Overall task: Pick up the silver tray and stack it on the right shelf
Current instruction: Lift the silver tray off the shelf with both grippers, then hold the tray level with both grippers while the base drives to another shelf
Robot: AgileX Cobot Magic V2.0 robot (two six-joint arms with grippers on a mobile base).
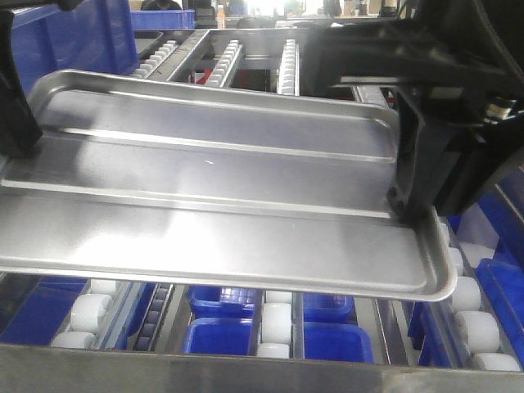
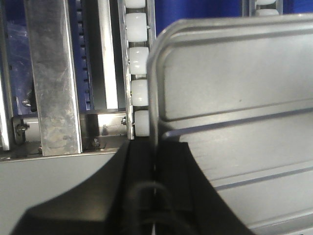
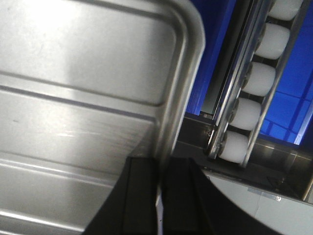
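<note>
while our left gripper (image 2: 155,154) and right gripper (image 3: 160,171) pinch the end rims of the silver tray (image 1: 221,196) over the front edge of the right shelf (image 1: 246,372), we judge placing underway: next, lower it level onto the rollers (image 1: 277,319).

One tray (image 1: 229,205). Two pincers: left pincer (image 2: 155,164), right pincer (image 3: 160,178). At least four blue bins (image 1: 221,301) show below.

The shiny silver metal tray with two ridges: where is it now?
The silver tray fills the front view's centre, clamped at its short ends by the left gripper and right gripper, over the white rollers of the right shelf, blue bins below.
</note>
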